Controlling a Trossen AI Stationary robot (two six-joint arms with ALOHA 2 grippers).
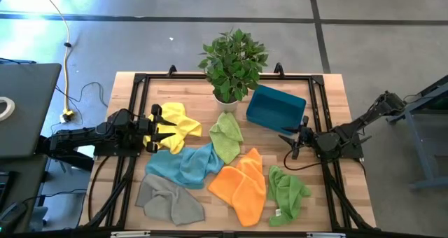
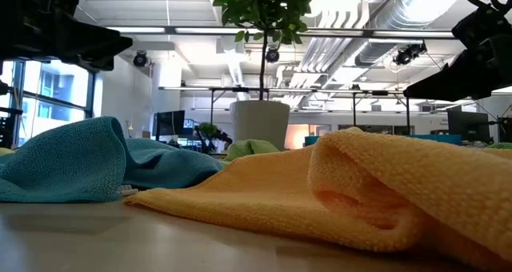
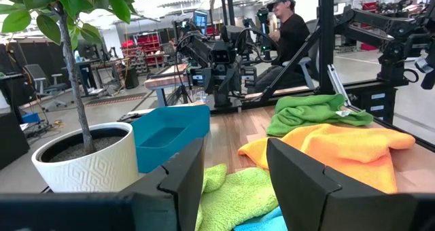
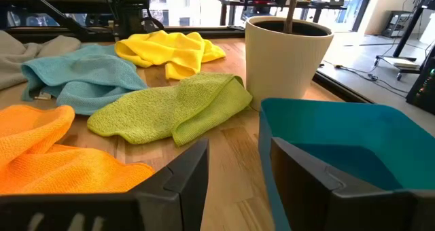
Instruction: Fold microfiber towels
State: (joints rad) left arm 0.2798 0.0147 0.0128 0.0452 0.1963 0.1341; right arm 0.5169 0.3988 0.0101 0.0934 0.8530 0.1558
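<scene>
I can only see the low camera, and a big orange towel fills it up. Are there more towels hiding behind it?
Observer: Yes. A grey towel lies crumpled at the table's front left.
Operator: Any yellow one?
Observer: The yellow towel lies right by the left gripper, whose fingers are open and empty.
Operator: What's the other arm doing?
Observer: The right gripper is open, empty, beside the teal bin.
</scene>
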